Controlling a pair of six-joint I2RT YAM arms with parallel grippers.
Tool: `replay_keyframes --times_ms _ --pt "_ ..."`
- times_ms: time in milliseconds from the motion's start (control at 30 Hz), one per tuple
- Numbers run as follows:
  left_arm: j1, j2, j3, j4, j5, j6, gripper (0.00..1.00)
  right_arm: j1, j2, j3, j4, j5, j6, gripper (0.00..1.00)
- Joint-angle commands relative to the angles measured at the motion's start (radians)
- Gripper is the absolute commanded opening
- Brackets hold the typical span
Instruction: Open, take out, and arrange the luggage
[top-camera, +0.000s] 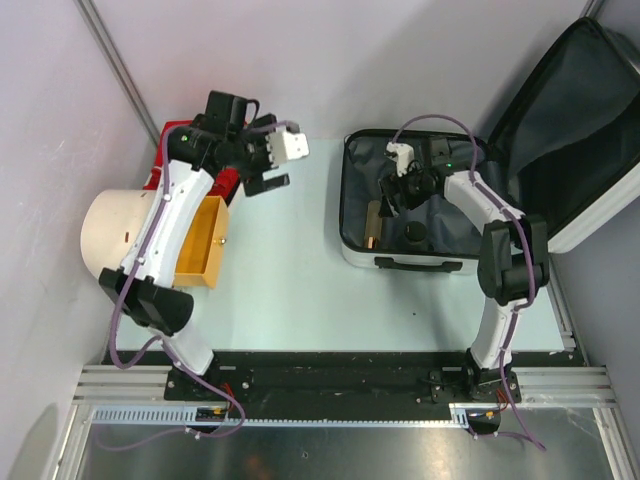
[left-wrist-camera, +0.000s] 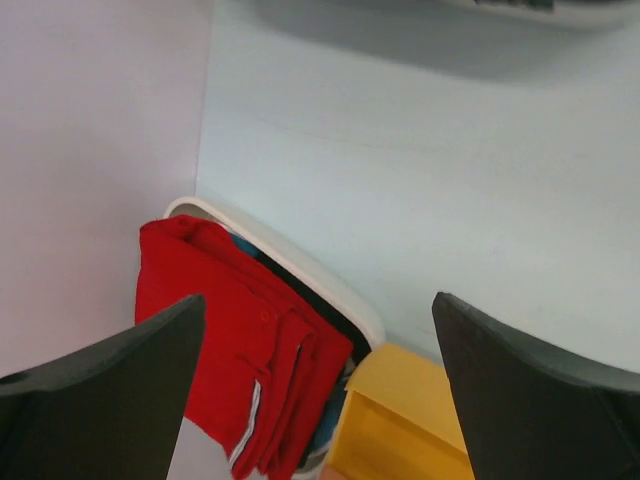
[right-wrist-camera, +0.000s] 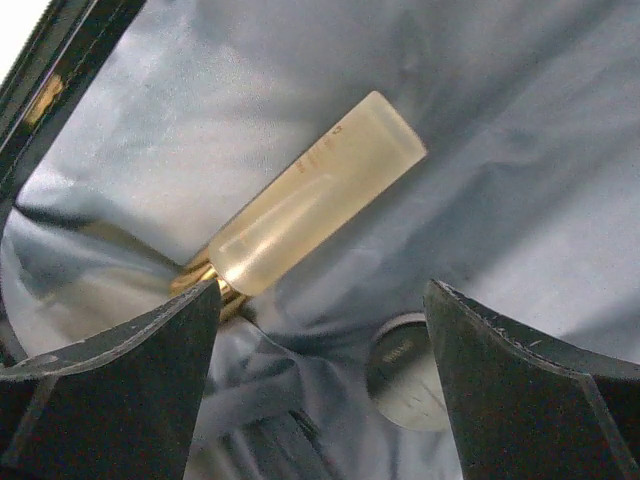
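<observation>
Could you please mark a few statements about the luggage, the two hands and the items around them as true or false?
1. The luggage lies open with its lid swung back. True.
2. The left hand is clamped on the red garment. False: its fingers are spread with nothing between them, and the garment lies below it.
3. A frosted bottle lies on the dark lining inside the luggage. True.
4. The right hand hovers over the yellow box. False: it is inside the luggage, open above the bottle; the box sits beside the left arm.
</observation>
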Motion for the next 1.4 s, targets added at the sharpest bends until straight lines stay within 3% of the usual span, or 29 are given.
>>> replay_keyframes --times_ms 0,133,200,433,933,1033,1067,1133,1167,1200,1233,1367 --pt "0.002 0.058 0.167 0.008 0.108 -0.319 1.00 0.052 0.048 0.020 0.070 0.074 0.215 0.86" --pt "0.005 0.061 0.212 0.040 0.131 -0.491 1.00 0.087 0.088 0.000 0.105 0.203 0.362 0.82" --pt "0.006 0.042 0.184 0.070 0.136 -0.506 1.00 0.098 0.111 0.001 0.124 0.244 0.423 0.80" --pt "0.006 -0.097 -0.043 0.265 0.096 -0.591 1.00 0.120 0.190 0.034 0.159 0.323 0.572 0.76" --pt "0.006 -0.177 -0.176 0.348 0.021 -0.626 1.00 0.140 0.328 0.061 0.179 0.212 0.715 0.67" --pt "0.006 -0.183 -0.199 0.354 0.044 -0.626 1.00 0.131 0.332 0.067 0.188 0.168 0.712 0.49" --pt "0.006 -0.191 -0.205 0.359 0.055 -0.620 1.00 0.124 0.319 0.072 0.187 0.157 0.692 0.38" --pt "0.006 -0.200 -0.218 0.379 0.100 -0.603 1.00 0.094 0.299 0.080 0.183 0.102 0.677 0.28" --pt "0.006 -0.215 -0.239 0.392 0.119 -0.597 1.00 0.079 0.274 0.081 0.182 0.076 0.666 0.13" --pt "0.006 -0.224 -0.253 0.409 0.133 -0.576 1.00 0.068 0.260 0.084 0.182 0.048 0.658 0.04" --pt "0.006 -0.234 -0.279 0.447 0.163 -0.565 1.00 0.039 0.245 0.086 0.182 0.001 0.654 0.00" --pt "0.006 -0.231 -0.290 0.514 0.216 -0.512 1.00 -0.009 0.162 0.090 0.187 -0.105 0.631 0.00"
